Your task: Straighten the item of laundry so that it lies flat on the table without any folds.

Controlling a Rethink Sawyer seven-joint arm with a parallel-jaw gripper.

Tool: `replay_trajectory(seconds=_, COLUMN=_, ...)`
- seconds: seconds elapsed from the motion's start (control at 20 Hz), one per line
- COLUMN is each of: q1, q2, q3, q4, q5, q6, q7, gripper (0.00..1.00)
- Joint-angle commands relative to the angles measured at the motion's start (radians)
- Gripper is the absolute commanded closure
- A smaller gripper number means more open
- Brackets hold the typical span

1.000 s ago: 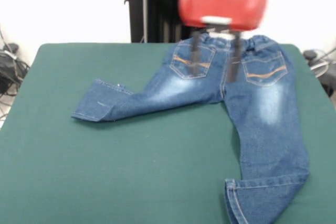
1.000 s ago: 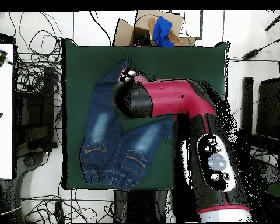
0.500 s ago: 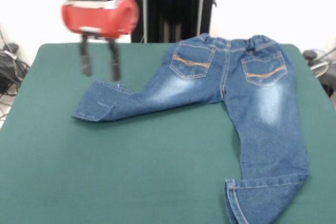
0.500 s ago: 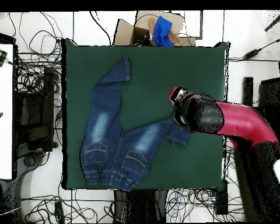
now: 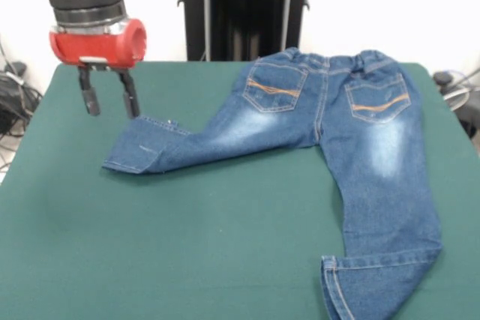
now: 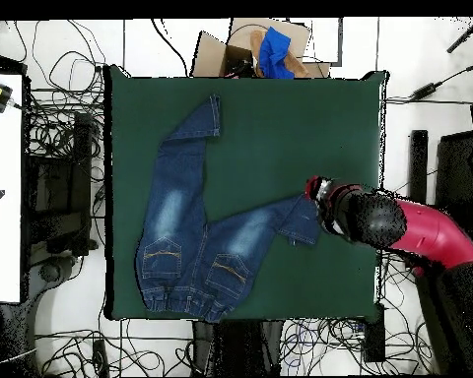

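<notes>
The blue denim jeans point(image 5: 330, 121) lie back side up on the green table point(image 5: 225, 252), waistband at the far side, orange-stitched pockets showing. One leg runs out to the left with its hem folded over point(image 5: 142, 148); the other runs toward the near right, its cuff turned up point(image 5: 352, 279). My gripper point(image 5: 110, 99) is open and empty, hanging just above and left of the left leg's hem. In the overhead view the jeans point(image 6: 196, 231) show with the gripper point(image 6: 319, 192) just right of the hem of the leg that points right.
A cardboard box with blue cloth point(image 6: 265, 49) sits beyond the table's far edge in the overhead view. Cables lie on the floor around the table point(image 6: 58, 128). The black pedestal point(image 5: 240, 9) stands behind the table.
The gripper has moved from near the other leg's cuff across to the left leg's hem and come lower. The jeans have not moved.
</notes>
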Motion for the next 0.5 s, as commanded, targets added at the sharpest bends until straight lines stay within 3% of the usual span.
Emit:
replay_trajectory(seconds=0.05, q1=0.005, q2=0.109, q3=0.108, q4=0.094, q5=-0.070, q6=0.033, q7=-0.193, gripper=0.00)
replay_trajectory(seconds=0.25, q1=-0.009, q2=0.175, q3=0.099, q4=0.071, q5=-0.125, q6=-0.003, q7=-0.230, gripper=0.00)
replay_trajectory(seconds=0.5, q1=-0.027, q2=0.203, q3=0.088, q4=0.092, q5=-0.201, q6=-0.093, q7=-0.194, gripper=0.00)
